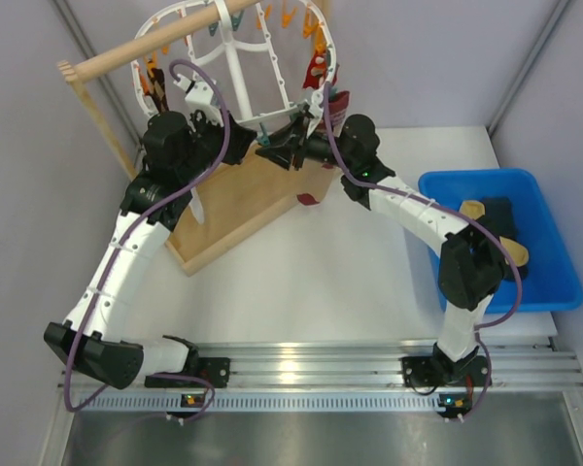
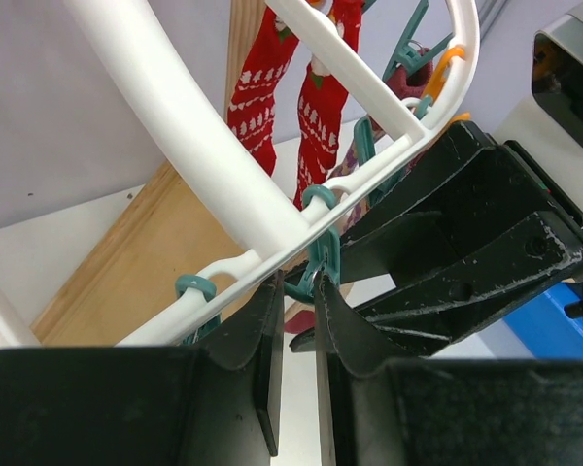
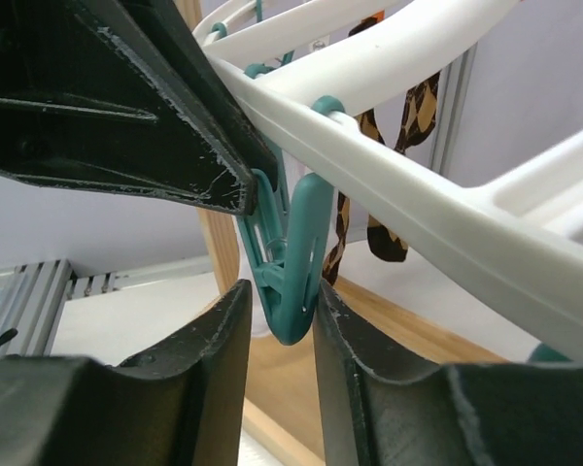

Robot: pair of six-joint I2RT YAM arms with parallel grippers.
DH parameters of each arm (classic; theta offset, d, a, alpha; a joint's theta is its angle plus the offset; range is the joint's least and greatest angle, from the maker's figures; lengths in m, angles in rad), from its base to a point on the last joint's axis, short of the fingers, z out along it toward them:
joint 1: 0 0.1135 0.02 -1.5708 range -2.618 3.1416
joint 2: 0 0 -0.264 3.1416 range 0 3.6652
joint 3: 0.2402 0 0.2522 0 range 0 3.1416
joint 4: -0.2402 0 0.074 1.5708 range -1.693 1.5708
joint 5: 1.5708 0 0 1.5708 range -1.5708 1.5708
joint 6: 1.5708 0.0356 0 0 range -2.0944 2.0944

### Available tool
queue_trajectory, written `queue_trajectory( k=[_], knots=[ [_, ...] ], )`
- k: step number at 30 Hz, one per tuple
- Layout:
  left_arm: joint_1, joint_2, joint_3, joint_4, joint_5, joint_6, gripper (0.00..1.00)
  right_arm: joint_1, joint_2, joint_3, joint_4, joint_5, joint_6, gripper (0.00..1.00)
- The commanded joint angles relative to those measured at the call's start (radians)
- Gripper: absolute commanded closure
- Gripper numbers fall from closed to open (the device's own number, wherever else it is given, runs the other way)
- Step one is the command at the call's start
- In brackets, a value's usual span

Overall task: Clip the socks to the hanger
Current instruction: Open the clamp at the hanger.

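The white hanger (image 1: 235, 58) hangs at the back from a wooden rod; it also shows in the left wrist view (image 2: 175, 126) and the right wrist view (image 3: 418, 214). Both grippers meet at one teal clip (image 3: 287, 272) under its rim (image 2: 316, 267). My left gripper (image 2: 296, 289) is pinched on the clip's top by its ring (image 1: 245, 133). My right gripper (image 3: 280, 306) is closing round the clip's lower end (image 1: 275, 150). Neither holds a sock. Red patterned socks (image 2: 257, 87) and a leopard sock (image 3: 408, 116) hang clipped. Tan (image 1: 476, 209) and dark (image 1: 500, 218) socks lie in the bin.
A blue bin (image 1: 544, 282) stands at the right. The wooden rod (image 1: 146, 53) is above the hanger and its wooden base (image 1: 238, 209) under it at the back left. A small dark red part of a hanging sock shows by the base. Orange and teal clips line the rim.
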Motion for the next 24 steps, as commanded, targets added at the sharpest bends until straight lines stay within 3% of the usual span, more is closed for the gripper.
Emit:
queue_trajectory(
  k=[1, 2, 5, 6, 11, 14, 18, 24],
  knots=[
    [0.001, 0.004, -0.010, 0.022, 0.037, 0.022, 1.00, -0.005, -0.014, 0.048, 0.058, -0.009, 0.018, 0.70],
    [0.001, 0.004, -0.011, 0.022, 0.037, 0.022, 1.00, -0.003, -0.014, 0.048, 0.056, -0.003, 0.016, 0.74],
    [0.001, 0.001, -0.016, 0.025, 0.029, 0.007, 1.00, 0.003, -0.025, 0.046, 0.041, 0.048, -0.017, 0.97],
    [0.001, 0.000, -0.011, 0.025, 0.011, -0.030, 0.97, 0.012, -0.029, 0.045, 0.026, 0.068, -0.039, 1.00],
    [0.005, -0.022, -0.004, 0.036, 0.011, -0.133, 0.59, 0.058, -0.075, -0.038, 0.062, 0.213, -0.171, 1.00],
    [0.007, -0.032, -0.008, 0.037, 0.040, -0.162, 0.46, 0.070, -0.078, -0.073, 0.090, 0.310, -0.221, 1.00],
    [0.005, -0.023, -0.004, 0.025, -0.013, -0.173, 0.40, 0.093, -0.087, -0.104, 0.130, 0.404, -0.255, 1.00],
    [0.004, 0.017, 0.019, 0.014, -0.089, -0.220, 0.40, 0.131, -0.097, -0.131, 0.138, 0.461, -0.320, 1.00]
  ],
)
